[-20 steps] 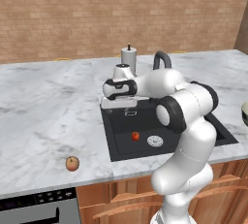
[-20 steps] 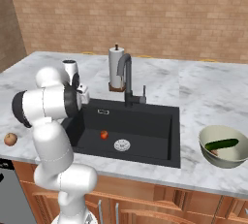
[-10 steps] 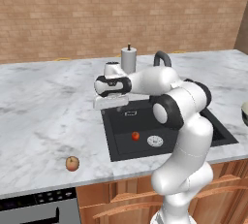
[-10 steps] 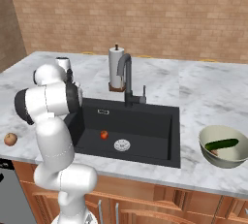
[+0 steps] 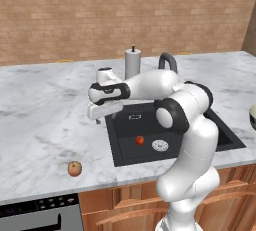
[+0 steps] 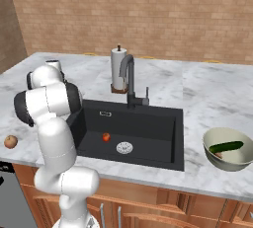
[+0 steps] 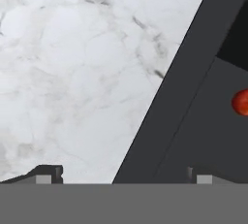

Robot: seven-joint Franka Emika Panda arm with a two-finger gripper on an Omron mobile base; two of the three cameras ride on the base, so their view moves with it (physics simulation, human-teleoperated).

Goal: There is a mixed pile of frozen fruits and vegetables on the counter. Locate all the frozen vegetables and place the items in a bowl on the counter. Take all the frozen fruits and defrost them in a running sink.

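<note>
My gripper point(image 5: 106, 113) hangs open and empty over the left rim of the black sink point(image 5: 200, 131), with the marble counter point(image 5: 40, 115) under its left finger. In the hand view the gripper point(image 7: 123, 177) straddles that rim, counter on the left and basin on the right. A small red ball point(image 5: 140, 139) lies on the sink floor near the drain point(image 6: 106, 136) point(image 7: 240, 102). An orange-tan peach-like ball point(image 5: 74, 168) rests near the counter's front edge, left of the sink point(image 6: 11, 141). The cream bowl point(image 6: 207, 150) right of the sink holds a green cucumber point(image 6: 226, 146) and a brownish lump point(image 6: 219, 155).
A dark gooseneck faucet point(image 6: 129, 81) and a paper towel holder point(image 6: 117, 69) stand behind the sink. Broad bare marble stretches left of the basin. An appliance front point(image 5: 40, 210) sits below the counter's front left corner. A brick wall backs the counter.
The arm has swung left: the open gripper went from above the sink's back left part to its left rim, toward the counter. The foods have not moved.
</note>
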